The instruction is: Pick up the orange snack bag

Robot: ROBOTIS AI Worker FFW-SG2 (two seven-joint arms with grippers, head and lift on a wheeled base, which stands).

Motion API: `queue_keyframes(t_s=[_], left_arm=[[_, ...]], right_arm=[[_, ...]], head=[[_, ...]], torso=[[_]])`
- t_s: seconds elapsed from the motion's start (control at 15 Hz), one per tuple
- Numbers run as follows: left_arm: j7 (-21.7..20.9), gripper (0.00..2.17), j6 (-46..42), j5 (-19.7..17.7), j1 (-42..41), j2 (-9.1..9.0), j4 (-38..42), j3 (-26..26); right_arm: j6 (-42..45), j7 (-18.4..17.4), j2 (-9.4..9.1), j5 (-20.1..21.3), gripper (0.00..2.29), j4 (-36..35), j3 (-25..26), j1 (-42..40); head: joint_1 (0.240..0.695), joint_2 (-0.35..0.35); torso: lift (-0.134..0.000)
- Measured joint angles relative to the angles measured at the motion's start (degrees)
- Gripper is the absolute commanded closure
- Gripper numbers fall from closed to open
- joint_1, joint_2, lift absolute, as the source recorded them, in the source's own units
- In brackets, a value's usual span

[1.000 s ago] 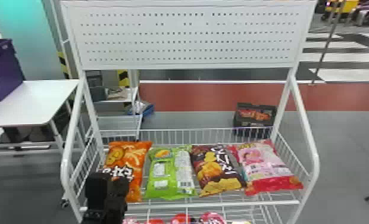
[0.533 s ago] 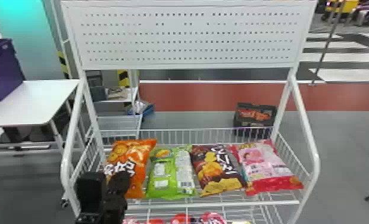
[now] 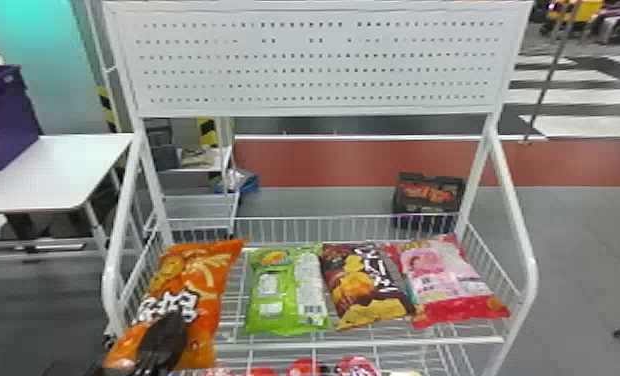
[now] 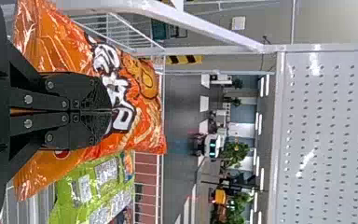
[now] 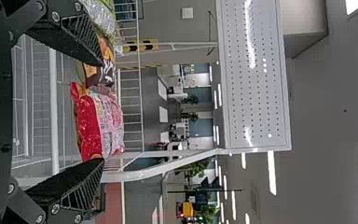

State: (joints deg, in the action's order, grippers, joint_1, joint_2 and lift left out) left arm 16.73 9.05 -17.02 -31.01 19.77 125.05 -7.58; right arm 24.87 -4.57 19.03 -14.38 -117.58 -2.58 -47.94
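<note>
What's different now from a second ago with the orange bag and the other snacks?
The orange snack bag has come toward the robot and a little to its left, along with the left pincer. That pincer's fingers, apart before, are now together on the bag. The green bag, brown bag and pink bag stayed put.

My left gripper (image 3: 173, 321) is black with silvery screws (image 4: 28, 99); my right gripper (image 5: 101, 112) has black, tapering, ribbed fingers (image 5: 80, 37), perhaps rubbery.
</note>
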Motion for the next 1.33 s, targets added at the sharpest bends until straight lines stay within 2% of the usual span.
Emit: queue_keyframes(t_s=[0.4,0.73,1.33], left_arm=[[-1.0,1.69,-16.0,0.0,-12.4,0.95,1.3,1.2],[-1.5,1.69,-27.4,0.2,-19.5,0.98,1.1,2.4],[-1.6,1.69,-31.8,2.6,-24.4,1.15,0.9,1.5]], right_arm=[[0.0,0.0,-0.05,-0.1,0.17,0.3,-0.4,0.4],[0.1,0.0,-0.05,0.0,0.17,0.3,-0.6,0.4],[2.0,0.0,0.37,-0.7,0.17,0.2,-0.6,0.0]], head=[[0.499,0.0],[0.499,0.0],[0.499,0.0]], torso=[[0.0],[0.0],[0.0]])
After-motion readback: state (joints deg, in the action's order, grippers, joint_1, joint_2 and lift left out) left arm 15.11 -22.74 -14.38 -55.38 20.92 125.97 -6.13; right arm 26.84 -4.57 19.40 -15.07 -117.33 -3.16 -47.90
